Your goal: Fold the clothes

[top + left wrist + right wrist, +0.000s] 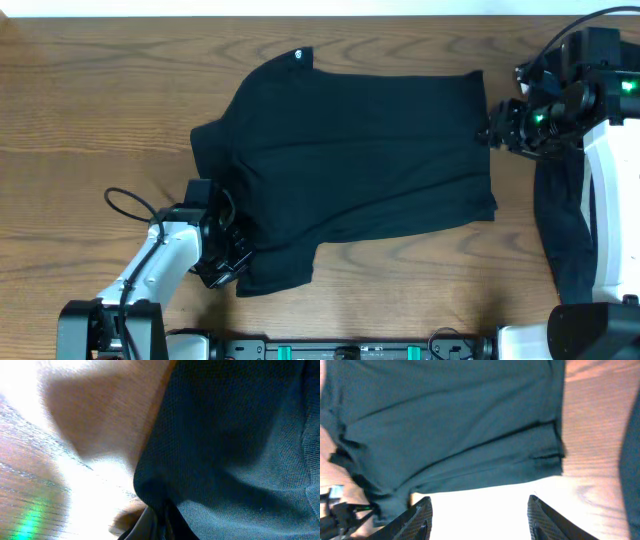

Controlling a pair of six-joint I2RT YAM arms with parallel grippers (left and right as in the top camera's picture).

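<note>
The clothes [360, 150], a black short-sleeved garment, lie spread flat on the wooden table, with a tiny white logo [299, 55] at the far edge. My left gripper [225, 255] is at the garment's near left corner, shut on a fold of the fabric; the left wrist view shows cloth [235, 445] pinched between the fingers [160, 527]. My right gripper [488, 130] is open and empty just off the garment's right edge. In the right wrist view its fingers [480, 512] hover over bare table, with the garment [445, 425] beyond them.
A second dark strip of cloth [560, 235] lies at the right beside the right arm's white base [610, 200]. The left arm's own black cable loops out in the air beside it. The wooden table [90, 110] extends to the left.
</note>
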